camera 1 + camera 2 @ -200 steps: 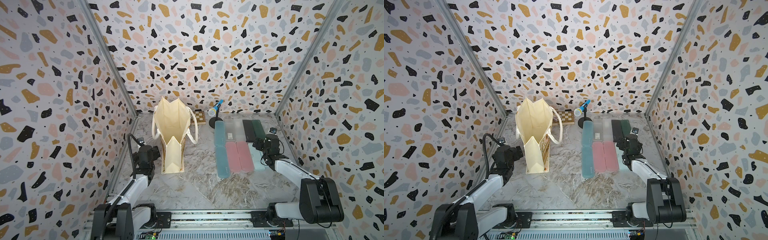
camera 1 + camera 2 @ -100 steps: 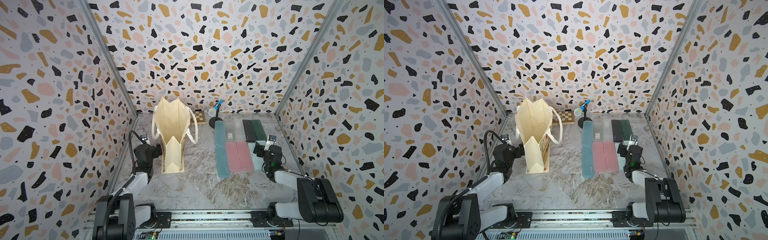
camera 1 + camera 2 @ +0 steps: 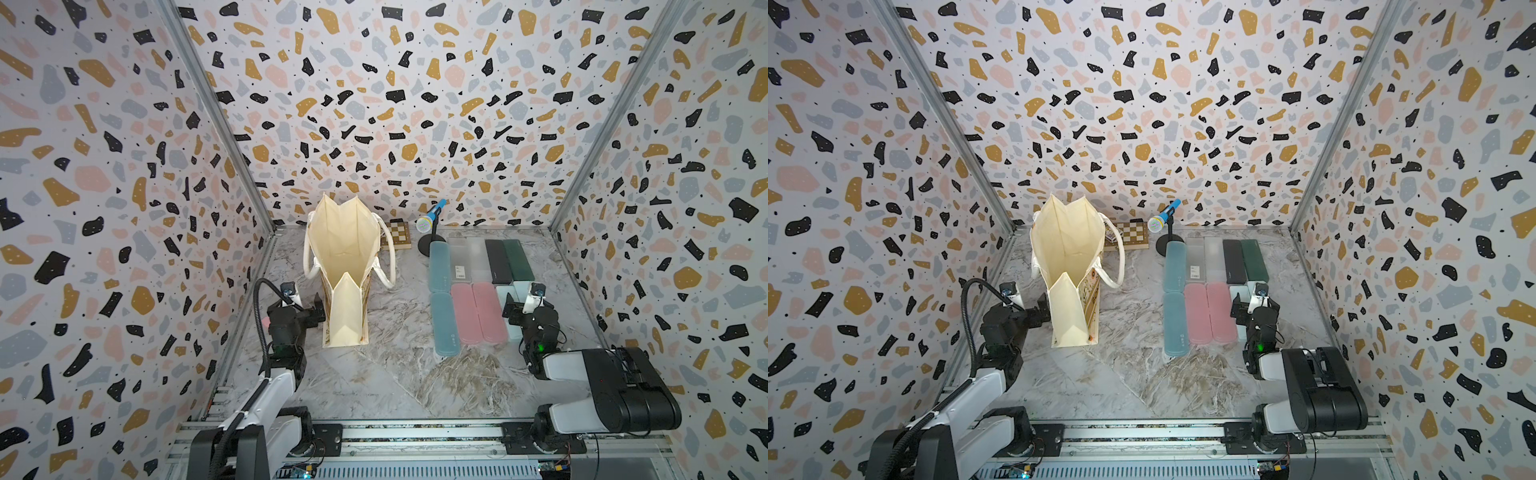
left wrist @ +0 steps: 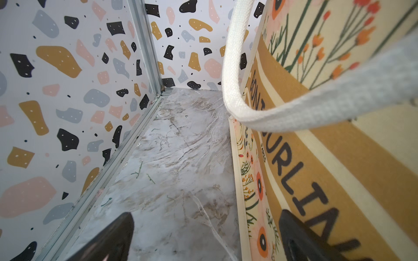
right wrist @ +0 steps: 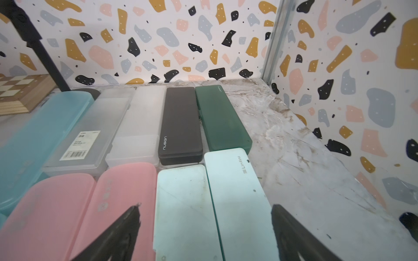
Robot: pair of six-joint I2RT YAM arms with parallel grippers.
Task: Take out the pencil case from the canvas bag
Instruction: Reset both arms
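The canvas bag [image 3: 345, 266] [image 3: 1067, 266] stands upright with its mouth open; only cream lining shows inside, and no pencil case can be seen in it. My left gripper [image 3: 318, 309] [image 4: 205, 228] is open, low beside the bag's left face, one finger against the tan lettered band [image 4: 316, 158], under a white handle [image 4: 233, 90]. Several pencil cases lie in rows on the right of the table. My right gripper [image 3: 511, 311] [image 5: 204, 217] hangs open just above two mint pencil cases [image 5: 235, 192], holding nothing.
Blue [image 3: 442, 316], pink [image 3: 478, 311], clear [image 5: 95, 135], black [image 5: 181, 126] and dark green [image 5: 221, 119] cases lie side by side. A toy microphone on a stand [image 3: 430, 216] and a small chessboard [image 3: 397, 239] sit at the back. Terrazzo walls enclose three sides.
The right arm has folded back toward the front rail. The right gripper came nearer, from beside the dark cases to over the mint ones. The left gripper stays beside the bag.
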